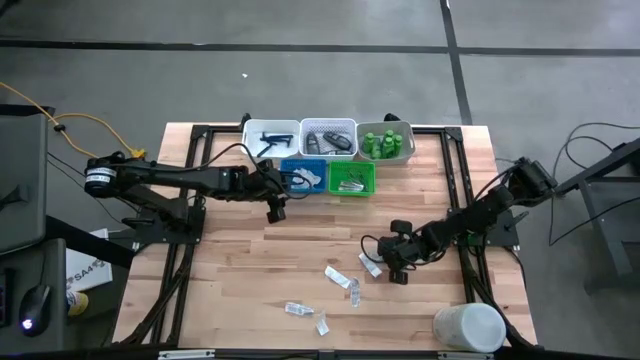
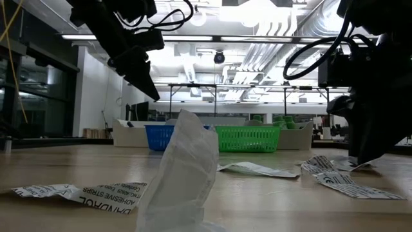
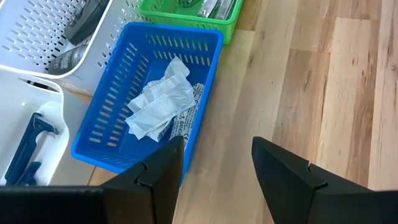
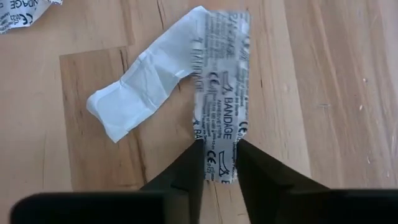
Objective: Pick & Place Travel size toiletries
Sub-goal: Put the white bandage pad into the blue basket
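Note:
Several clear and white flat packets lie on the wooden table near its front [image 1: 335, 276], [image 1: 298, 309]. My right gripper [image 1: 397, 272] [image 4: 219, 165] points down, shut on a white printed bandage packet [image 4: 221, 81] that lies flat with a folded white flap [image 4: 134, 99] at its side. My left gripper [image 1: 275, 208] [image 3: 217, 155] hangs open and empty over bare wood beside the blue tray [image 3: 99, 143], which holds crumpled white packets [image 3: 161, 102]. Green bottles [image 1: 386, 142] stand in a far white tray. My right gripper pinches the bandage packet by its near end [image 4: 219, 155] between its two fingers [image 4: 189, 171]. The fingers come from above, pointing down, one on each long edge. The rest of the packet lies flat on the table.
Two rows of trays sit at the far side: two white ones [image 1: 270, 138], [image 1: 328, 137], one with green bottles, then blue [image 1: 302, 176] and green [image 1: 351, 177]. A large white cylindrical container [image 1: 468, 327] stands at the front right corner. Another packet [image 4: 25, 12] lies beyond the held one.

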